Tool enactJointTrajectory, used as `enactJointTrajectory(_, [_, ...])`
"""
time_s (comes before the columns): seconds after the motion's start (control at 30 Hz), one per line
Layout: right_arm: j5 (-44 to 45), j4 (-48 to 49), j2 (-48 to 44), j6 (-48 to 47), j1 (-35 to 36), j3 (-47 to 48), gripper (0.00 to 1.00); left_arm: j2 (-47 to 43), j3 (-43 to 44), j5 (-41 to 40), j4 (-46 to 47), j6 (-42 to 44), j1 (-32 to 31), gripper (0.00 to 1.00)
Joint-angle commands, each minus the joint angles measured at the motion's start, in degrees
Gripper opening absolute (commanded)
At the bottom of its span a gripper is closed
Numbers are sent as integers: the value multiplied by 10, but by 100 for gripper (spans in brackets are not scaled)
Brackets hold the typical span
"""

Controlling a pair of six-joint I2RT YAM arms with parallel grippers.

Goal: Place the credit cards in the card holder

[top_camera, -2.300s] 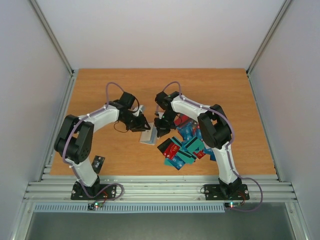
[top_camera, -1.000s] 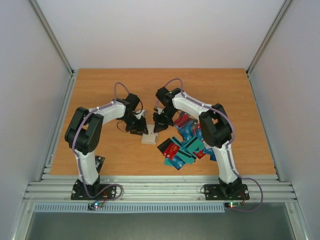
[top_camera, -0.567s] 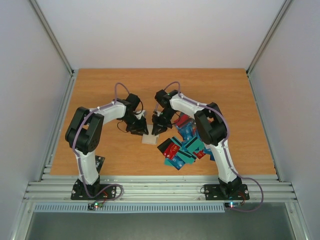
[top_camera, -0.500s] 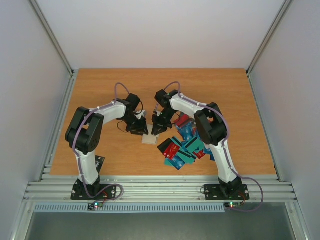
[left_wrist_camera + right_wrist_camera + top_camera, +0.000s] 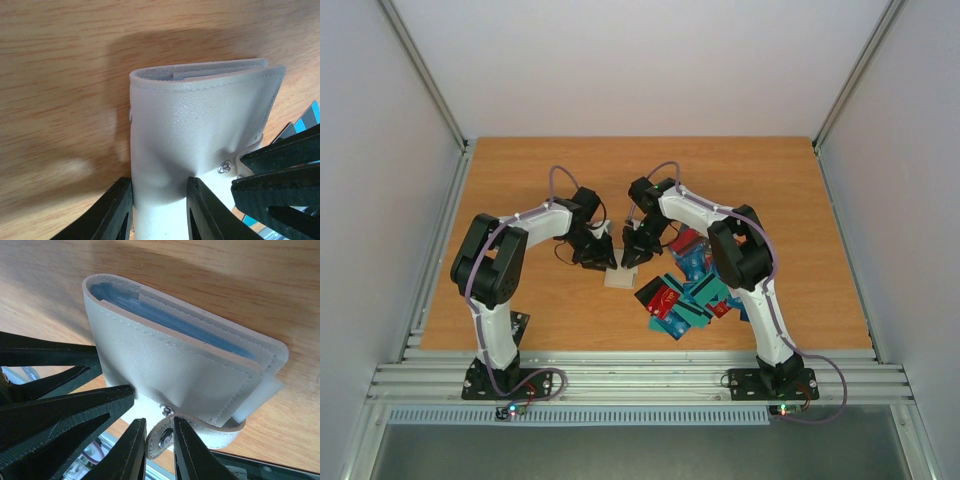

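The cream card holder (image 5: 618, 273) lies on the wood table between both arms. My left gripper (image 5: 160, 202) is shut on its left side, one finger pressing each side of the leather (image 5: 200, 130). In the right wrist view the card holder (image 5: 165, 365) shows a blue card (image 5: 165, 315) tucked in its sleeve. My right gripper (image 5: 159, 445) is slightly open around the holder's clasp strap (image 5: 161, 436), which curls between its fingers. The credit cards (image 5: 685, 290), teal, blue, red and black, lie in a pile to the right of the holder. In the top view the left gripper (image 5: 597, 257) and the right gripper (image 5: 630, 254) almost meet.
A small black card (image 5: 516, 325) sits near the left arm's base. The aluminium rail (image 5: 640, 378) runs along the near table edge. White walls close in the left, right and back. The right gripper's fingers (image 5: 280, 175) crowd the right of the left wrist view.
The left arm has drawn in and brought the holder down flatter. Over the last second the right gripper edged left at the holder and its jaws parted slightly around the clasp strap.
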Motion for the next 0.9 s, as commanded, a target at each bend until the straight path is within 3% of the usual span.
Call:
enactJointTrajectory(0.0, [1,4,12,13,-2,15,16,6,-6,10,12,-1,-5,32])
enactJointTrajectory(0.87, [61,-16,42,51,-1,39,19,4,-14,23,14,4,-5,30])
